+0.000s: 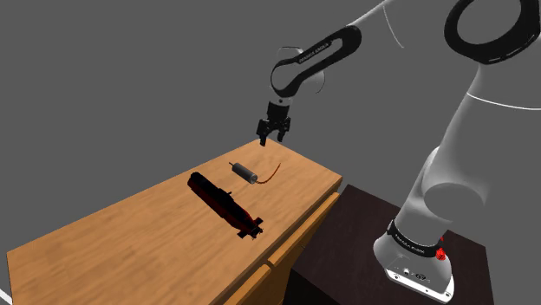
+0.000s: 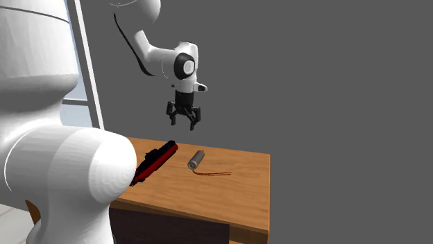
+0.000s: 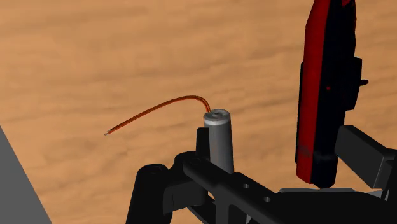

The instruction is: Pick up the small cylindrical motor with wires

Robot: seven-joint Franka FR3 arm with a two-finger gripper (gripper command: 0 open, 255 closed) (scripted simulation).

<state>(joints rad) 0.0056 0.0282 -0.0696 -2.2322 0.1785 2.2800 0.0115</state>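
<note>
The tool (image 3: 254, 178) hides the lower end of the motor (image 3: 218, 137).

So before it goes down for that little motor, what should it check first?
1. Gripper open and empty: ok, its fingers stand apart above the table.
2. Motor free to grasp: ok, it lies on its side with nothing on it.
3. Motor lined up with the gripper: not yet; the wrist view shows it off to one side, partly behind the left finger.
4. Wire out of the way: ok, it trails off one end along the table.
5. Black and red object clear: ok, beside the motor but apart from it.
6. Fingers turned to close across the motor's body: cannot tell.
</note>
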